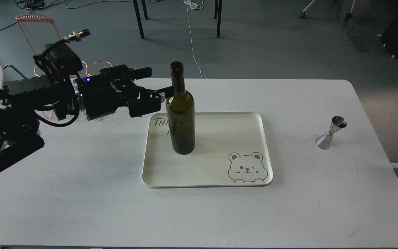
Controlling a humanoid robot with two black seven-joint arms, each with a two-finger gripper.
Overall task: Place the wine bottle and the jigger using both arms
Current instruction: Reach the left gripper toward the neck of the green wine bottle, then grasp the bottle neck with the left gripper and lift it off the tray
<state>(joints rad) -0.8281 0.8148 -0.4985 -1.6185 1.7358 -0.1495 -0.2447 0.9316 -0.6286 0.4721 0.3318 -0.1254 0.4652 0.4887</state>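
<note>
The wine bottle (181,114), dark olive green with no label, stands upright on the left part of a cream tray (219,180). My left gripper (157,82) comes in from the left at the height of the bottle's shoulder. It is open, with its fingers spread just left of the neck; the nearer fingertip (167,92) is next to the glass, and I cannot tell if it touches. The shiny steel jigger (331,133) stands upright on the table far right of the tray. My right gripper is out of view.
A copper wire bottle rack (35,20) stands at the back left of the white table (81,193), mostly hidden behind my left arm. The tray has a bear drawing (246,167) in its front right corner. Chair legs and cables lie on the floor beyond.
</note>
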